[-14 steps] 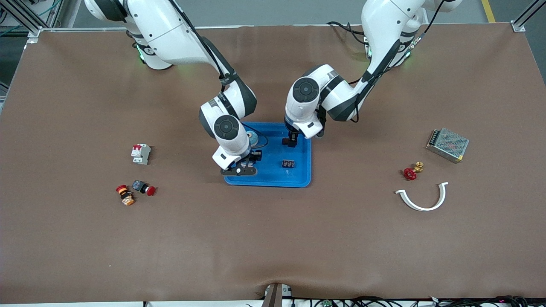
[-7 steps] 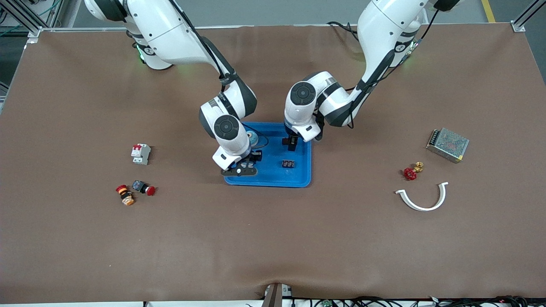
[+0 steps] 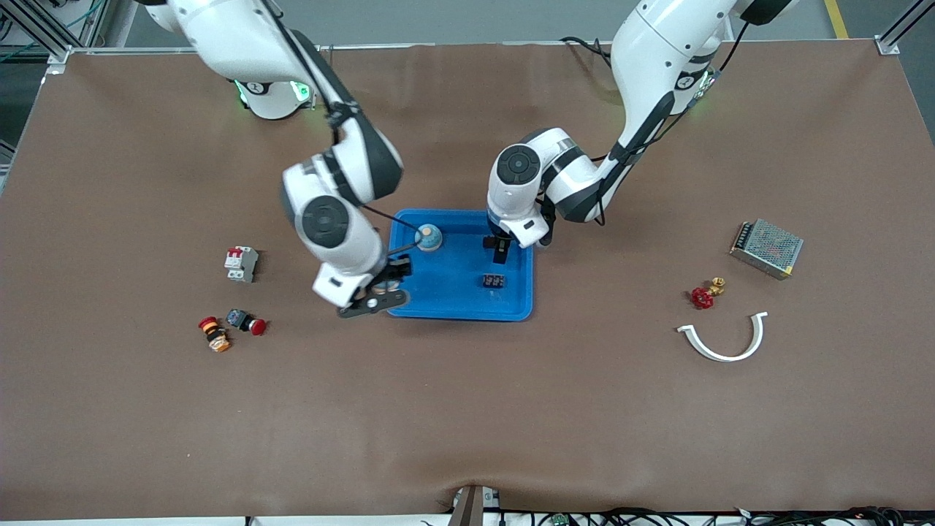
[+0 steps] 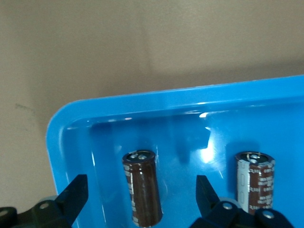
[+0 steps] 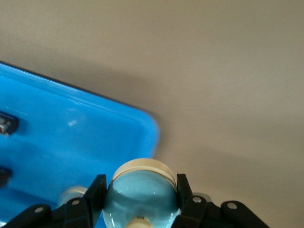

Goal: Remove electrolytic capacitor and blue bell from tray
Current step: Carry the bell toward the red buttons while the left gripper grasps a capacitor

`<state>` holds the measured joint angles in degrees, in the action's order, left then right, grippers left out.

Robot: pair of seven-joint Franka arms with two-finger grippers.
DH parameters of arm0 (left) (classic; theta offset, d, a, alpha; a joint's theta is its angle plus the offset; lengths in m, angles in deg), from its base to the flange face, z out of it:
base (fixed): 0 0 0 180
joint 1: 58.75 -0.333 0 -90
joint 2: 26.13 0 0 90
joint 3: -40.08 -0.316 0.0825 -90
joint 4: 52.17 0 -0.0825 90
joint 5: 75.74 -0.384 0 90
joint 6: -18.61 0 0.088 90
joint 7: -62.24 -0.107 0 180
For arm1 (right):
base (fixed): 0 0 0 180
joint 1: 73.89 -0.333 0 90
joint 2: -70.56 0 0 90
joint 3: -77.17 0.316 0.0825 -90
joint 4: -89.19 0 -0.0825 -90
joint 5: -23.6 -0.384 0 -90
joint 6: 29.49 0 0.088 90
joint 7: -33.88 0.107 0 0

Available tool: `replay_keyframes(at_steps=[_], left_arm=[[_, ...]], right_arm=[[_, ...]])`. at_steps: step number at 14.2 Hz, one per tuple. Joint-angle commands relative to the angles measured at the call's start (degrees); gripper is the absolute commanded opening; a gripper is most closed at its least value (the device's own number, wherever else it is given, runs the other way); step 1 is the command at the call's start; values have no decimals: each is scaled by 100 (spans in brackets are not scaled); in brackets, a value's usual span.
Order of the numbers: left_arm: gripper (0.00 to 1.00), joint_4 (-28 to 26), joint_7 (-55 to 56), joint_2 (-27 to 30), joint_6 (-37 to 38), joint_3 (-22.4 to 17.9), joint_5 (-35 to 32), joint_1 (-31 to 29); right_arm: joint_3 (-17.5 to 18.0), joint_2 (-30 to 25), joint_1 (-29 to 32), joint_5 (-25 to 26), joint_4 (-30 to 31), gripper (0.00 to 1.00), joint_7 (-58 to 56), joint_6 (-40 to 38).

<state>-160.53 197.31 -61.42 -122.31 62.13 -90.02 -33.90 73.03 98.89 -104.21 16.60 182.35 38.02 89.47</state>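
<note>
Brown matting covers the table (image 3: pixel 467 409). At the tray (image 3: pixel 453 296) rim, a blue bell (image 5: pixel 140 197) is clamped by the right gripper (image 3: pixel 385 286); the left gripper (image 4: pixel 142 202) is spread around a capacitor (image 4: pixel 142 187), apparently untouched.

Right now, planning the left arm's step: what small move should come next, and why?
Probably close the left gripper on the capacitor: its open fingers straddle it in the tray. The right gripper, shut on the bell, is over the tray's edge, out of the way.
</note>
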Motion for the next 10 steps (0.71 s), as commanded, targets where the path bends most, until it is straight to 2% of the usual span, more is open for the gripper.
replay_keyframes(at_steps=[1,3,6,10], left_arm=[[100,244,178,-224,-85,-16,-189,21],[100,341,204,-312,-85,-16,-189,64],[100,350,240,-347,-85,-25,-233,117],[100,359,292,-365,-85,-25,-242,126]], right_arm=[[28,-363,612,84,89,28,-1655,-241],[-16,-407,1009,443,-52,28,-2948,-337],[-34,-557,1413,1295,-8,28,-3751,-548],[-34,-583,2256,1386,35,28,-5559,-540]])
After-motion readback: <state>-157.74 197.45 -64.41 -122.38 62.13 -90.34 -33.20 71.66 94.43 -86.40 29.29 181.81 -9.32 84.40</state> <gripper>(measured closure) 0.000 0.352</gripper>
